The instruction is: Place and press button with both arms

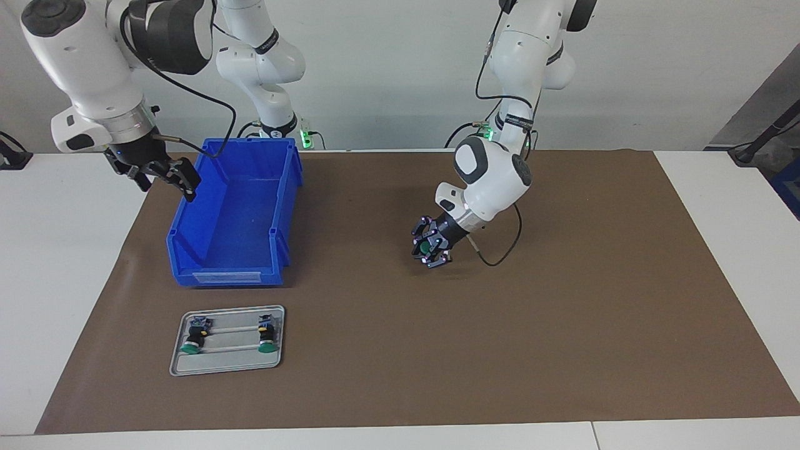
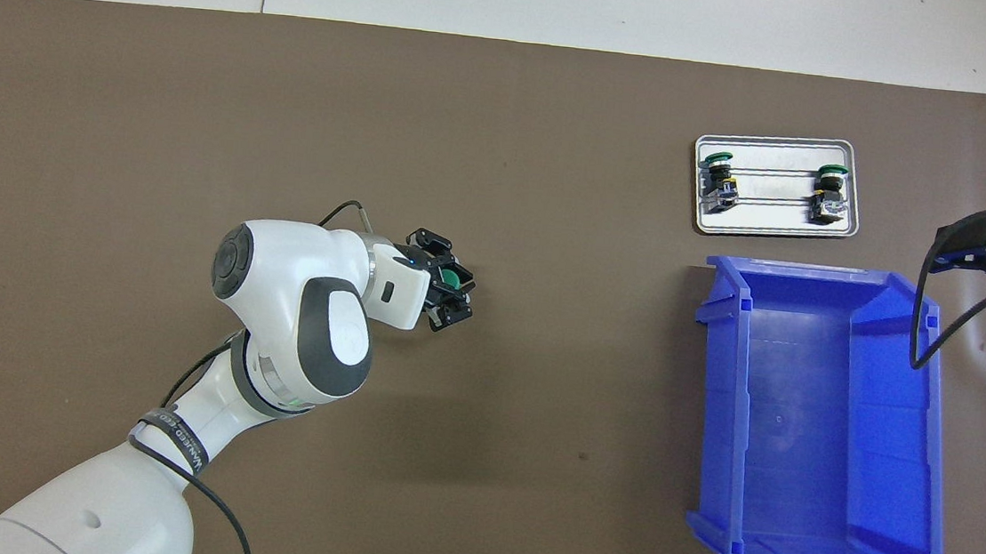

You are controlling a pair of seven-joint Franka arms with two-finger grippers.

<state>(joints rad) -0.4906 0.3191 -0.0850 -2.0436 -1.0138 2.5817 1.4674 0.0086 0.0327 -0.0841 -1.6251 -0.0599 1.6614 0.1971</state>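
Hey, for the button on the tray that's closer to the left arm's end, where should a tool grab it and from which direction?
That button lies flat on the tray, cap toward the edge farther from the robots. Probably best: descend from straight above and pinch the stubby black body across its width, since the round green cap would likely slip.

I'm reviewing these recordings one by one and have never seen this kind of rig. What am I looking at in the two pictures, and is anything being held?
Two white jointed robot arms work at a table covered by a brown mat. One picture looks across the table at the robots; the other looks down from above their end.

The left pincer, low over the middle of the mat, is shut on a small green-capped push-button.

The right pincer waits open in the air beside a blue plastic bin that looks empty.

Farther from the robots than the bin lies a flat grey metal tray carrying two more green-capped buttons.
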